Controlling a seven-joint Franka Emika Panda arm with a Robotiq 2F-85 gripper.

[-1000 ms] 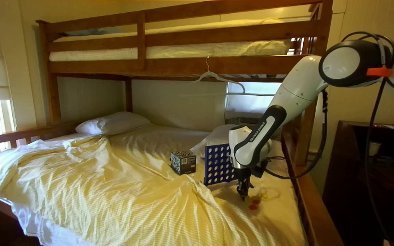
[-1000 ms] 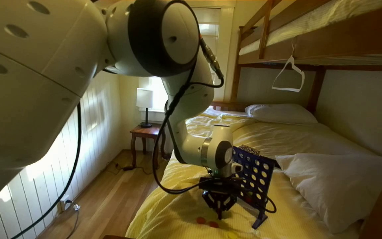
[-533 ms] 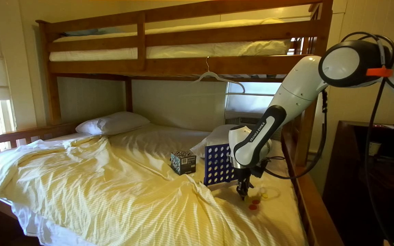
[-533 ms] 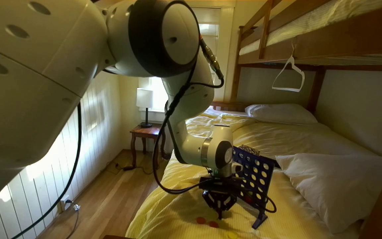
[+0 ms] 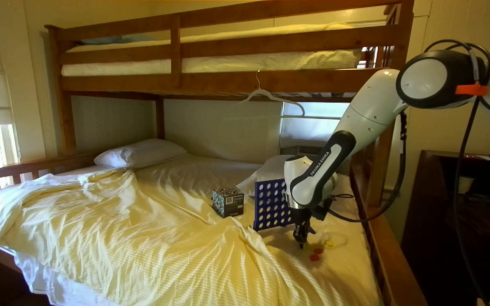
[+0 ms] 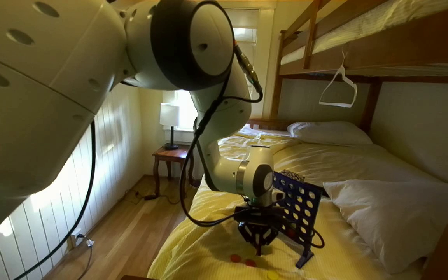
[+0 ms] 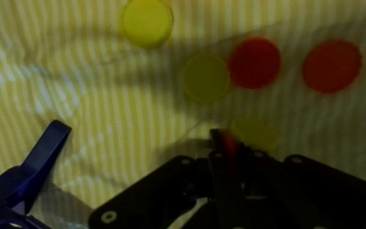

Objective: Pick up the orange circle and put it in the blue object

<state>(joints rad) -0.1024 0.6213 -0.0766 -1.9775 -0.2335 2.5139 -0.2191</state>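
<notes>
Over the bed (image 5: 164, 255), near the blue rack (image 5: 272, 205), the tool (image 6: 258, 252) pinches a red-orange disc (image 7: 229, 143), seen edge-on; likely light, stiff and slippery, it is best held by its flat faces near the rim.

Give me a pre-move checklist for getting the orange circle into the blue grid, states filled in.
1. Orange circle held by the gripper: ok; an orange-red edge shows between the jaws in the wrist view.
2. Orange circle lifted off the bedding: cannot tell; the jaws hang low.
3. Blue grid upright: ok in both exterior views.
4. Gripper above the grid's top edge: not ok; it is lower, beside the grid.
5. Gripper free of loose tokens: cannot tell; a yellow token appears right beside its tips.
</notes>
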